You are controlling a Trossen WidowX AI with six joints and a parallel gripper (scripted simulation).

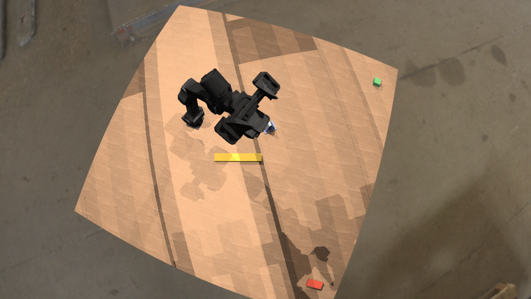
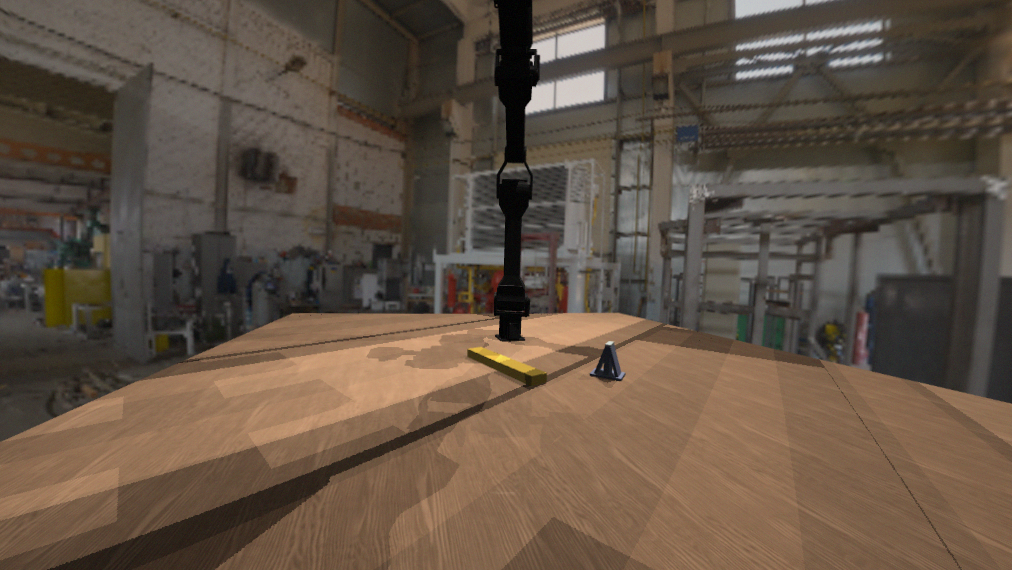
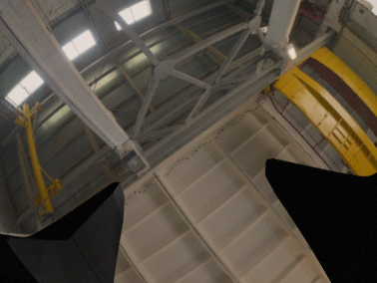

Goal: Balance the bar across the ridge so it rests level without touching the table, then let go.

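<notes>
The yellow bar [image 1: 237, 157] [image 2: 504, 363] lies flat on the table, in front of the arm's base. The ridge, a small dark blue-grey stand [image 1: 269, 128] [image 2: 609, 352] with a narrow pale top, stands upright a short way from the bar, with nothing across it. In the top view it is beside the gripper's outline. My gripper [image 1: 248, 106] [image 3: 196, 178] is open and empty, raised high above the table. Its fingers are wide apart in the wrist view, which looks up at the roof beams. The exterior view does not show the fingers.
A green cube [image 1: 376, 82] sits near the table's right corner in the top view. A red block [image 1: 314, 284] lies near the bottom edge. The arm's base [image 2: 509, 329] stands behind the bar in the exterior view, and the arm rises out of that view.
</notes>
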